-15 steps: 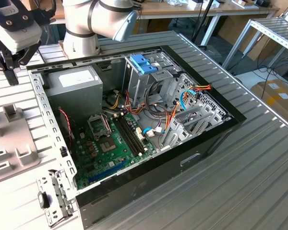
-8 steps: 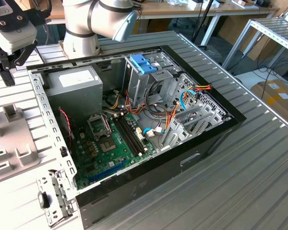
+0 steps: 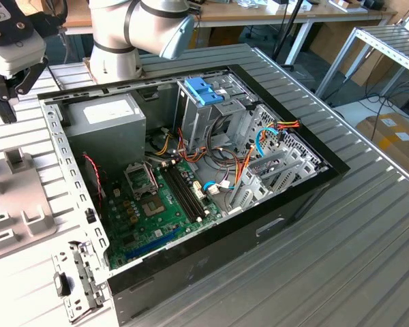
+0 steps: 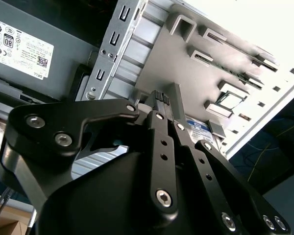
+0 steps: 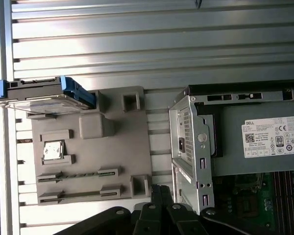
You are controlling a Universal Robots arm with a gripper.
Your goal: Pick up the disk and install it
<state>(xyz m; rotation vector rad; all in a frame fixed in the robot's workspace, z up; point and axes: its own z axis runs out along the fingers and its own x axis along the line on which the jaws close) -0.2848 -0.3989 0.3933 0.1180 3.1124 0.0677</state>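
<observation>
Jaws pressed together, empty, above the grey plastic fixture plate [image 5: 112, 156]. The flat dark disk in a blue plastic carrier [image 5: 44, 93] sits at one plate corner, well apart. Judgement: spread the jaws and square them to the carrier's sides before gripping.

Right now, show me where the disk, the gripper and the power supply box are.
the disk [image 5: 39, 100]: first wrist view, on its visible flat face.
the gripper [image 4: 161, 95]: second wrist view, midway between its fingertips.
the power supply box [image 3: 105, 116]: exterior view, on its grey top face.
</observation>
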